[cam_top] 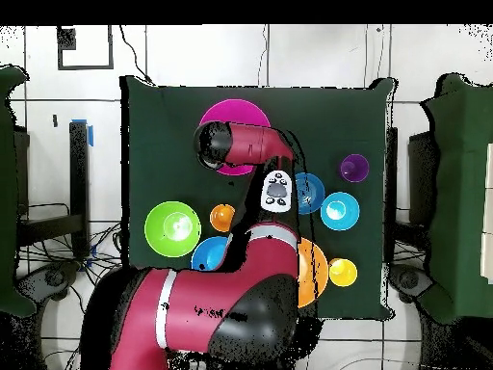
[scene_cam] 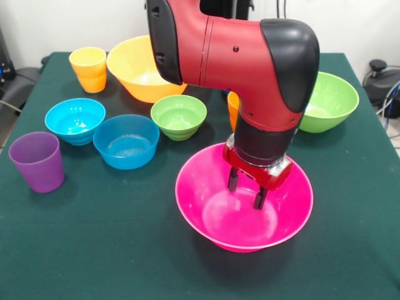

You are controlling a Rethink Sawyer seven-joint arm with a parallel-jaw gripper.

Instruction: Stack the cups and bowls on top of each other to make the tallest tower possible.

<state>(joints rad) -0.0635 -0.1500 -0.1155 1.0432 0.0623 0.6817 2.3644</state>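
The large pink bowl [scene_cam: 200,200] stands upright at the table's near middle; it also shows in the overhead view [cam_top: 241,108]. My gripper [scene_cam: 245,189] hangs inside it, open and empty, with the black fingertips [scene_cam: 232,180] just above the bowl's floor. The arm hides the gripper in the overhead view. The orange cup [scene_cam: 232,106] peeks out behind the arm and shows in the overhead view [cam_top: 222,217]. The large orange bowl [scene_cam: 140,65], medium green bowl [scene_cam: 328,100], small green bowl [scene_cam: 179,115], blue bowl [scene_cam: 126,140], cyan bowl [scene_cam: 75,119], yellow cup [scene_cam: 89,69] and purple cup [scene_cam: 37,161] stand apart, unstacked.
Another blue bowl [cam_top: 207,255] lies near the robot's base, hidden by the arm in the front view. The dark green table cloth [scene_cam: 112,250] has bare room along its near edge and left of the pink bowl.
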